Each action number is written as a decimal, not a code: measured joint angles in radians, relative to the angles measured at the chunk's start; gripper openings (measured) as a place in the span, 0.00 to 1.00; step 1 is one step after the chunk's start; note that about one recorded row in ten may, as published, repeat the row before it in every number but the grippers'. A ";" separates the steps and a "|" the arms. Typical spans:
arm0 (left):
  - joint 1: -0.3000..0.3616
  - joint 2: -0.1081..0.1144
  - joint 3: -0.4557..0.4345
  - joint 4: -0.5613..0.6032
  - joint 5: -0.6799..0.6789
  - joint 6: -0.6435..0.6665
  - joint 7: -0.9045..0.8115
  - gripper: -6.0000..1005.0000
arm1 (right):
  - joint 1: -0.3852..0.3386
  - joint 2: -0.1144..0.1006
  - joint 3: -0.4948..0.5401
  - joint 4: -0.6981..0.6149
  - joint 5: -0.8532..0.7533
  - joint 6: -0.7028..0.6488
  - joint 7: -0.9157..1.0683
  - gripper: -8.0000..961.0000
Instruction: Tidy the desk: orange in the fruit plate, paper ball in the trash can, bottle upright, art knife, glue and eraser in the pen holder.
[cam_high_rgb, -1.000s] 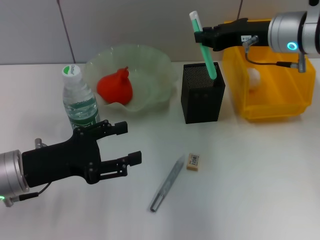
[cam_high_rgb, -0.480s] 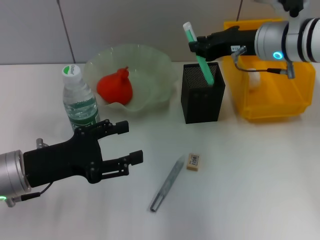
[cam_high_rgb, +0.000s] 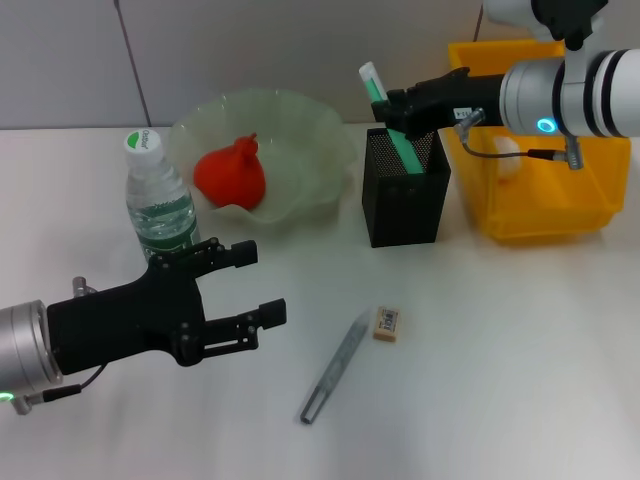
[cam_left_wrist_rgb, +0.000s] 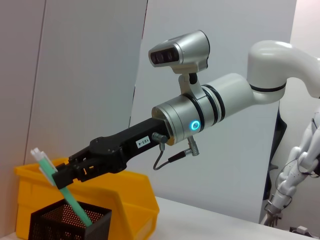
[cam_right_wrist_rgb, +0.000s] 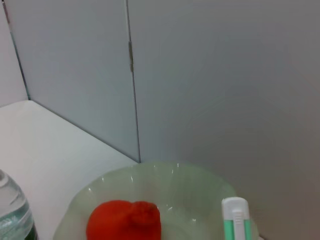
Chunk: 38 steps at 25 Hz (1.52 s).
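Note:
My right gripper (cam_high_rgb: 400, 106) is shut on a green glue stick (cam_high_rgb: 384, 108) and holds it tilted, its lower end inside the black mesh pen holder (cam_high_rgb: 405, 200). The left wrist view shows the same grip (cam_left_wrist_rgb: 61, 176) over the holder (cam_left_wrist_rgb: 65, 226). A red-orange fruit (cam_high_rgb: 230, 172) lies in the pale green plate (cam_high_rgb: 310, 130). The water bottle (cam_high_rgb: 160, 205) stands upright. An eraser (cam_high_rgb: 387, 323) and a grey art knife (cam_high_rgb: 335, 367) lie on the table in front of the holder. My left gripper (cam_high_rgb: 262, 283) is open and empty, low at the front left.
A yellow bin (cam_high_rgb: 560, 215) stands right of the pen holder with a white paper ball (cam_high_rgb: 508, 155) inside, partly behind my right arm. The plate sits just left of the holder. A grey wall runs behind the table.
My right gripper has moved left and lower with the glue stick, which now leans more and reaches deeper into the pen holder. The left arm has not moved.

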 joint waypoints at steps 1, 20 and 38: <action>0.000 0.000 0.000 0.000 0.000 0.000 0.000 0.82 | 0.000 0.000 0.000 0.000 0.000 0.000 0.000 0.34; 0.001 0.001 0.000 0.000 -0.008 0.007 -0.009 0.81 | -0.112 -0.003 0.013 -0.129 0.280 -0.114 -0.095 0.73; 0.006 0.005 0.000 0.007 -0.010 0.005 -0.084 0.81 | -0.288 -0.057 0.140 -0.095 0.185 -0.722 -0.410 0.75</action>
